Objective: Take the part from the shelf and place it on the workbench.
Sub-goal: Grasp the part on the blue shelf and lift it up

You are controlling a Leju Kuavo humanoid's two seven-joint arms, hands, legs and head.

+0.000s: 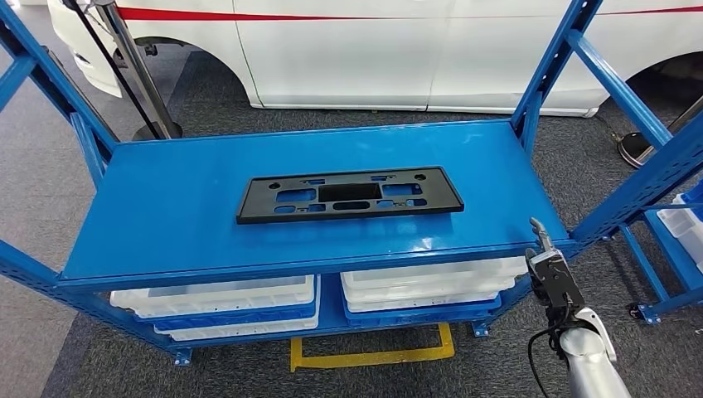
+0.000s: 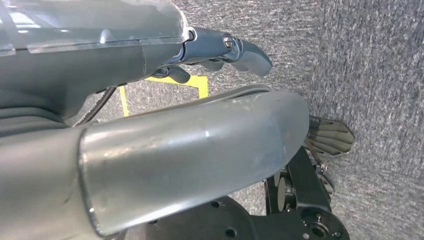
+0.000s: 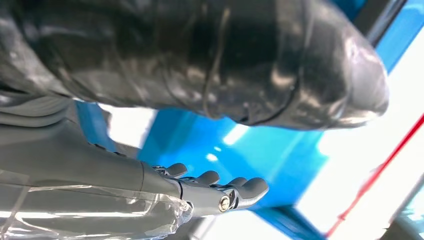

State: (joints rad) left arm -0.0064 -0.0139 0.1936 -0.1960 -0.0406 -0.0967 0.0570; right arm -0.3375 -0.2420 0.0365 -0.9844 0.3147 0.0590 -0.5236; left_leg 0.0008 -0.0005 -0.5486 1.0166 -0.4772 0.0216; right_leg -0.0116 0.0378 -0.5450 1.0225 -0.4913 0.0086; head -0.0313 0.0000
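Part [image 1: 349,196] on shelf [image 1: 166,207], right robot hand [image 1: 551,278] apart

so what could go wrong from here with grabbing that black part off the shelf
The part lies flat mid-shelf, so the fingers may struggle to get under it and could push it away instead.

The right hand is raised by the shelf's front edge and could bump it when reaching in.

The part is long; one hand gripping an end may let it tilt or slip.
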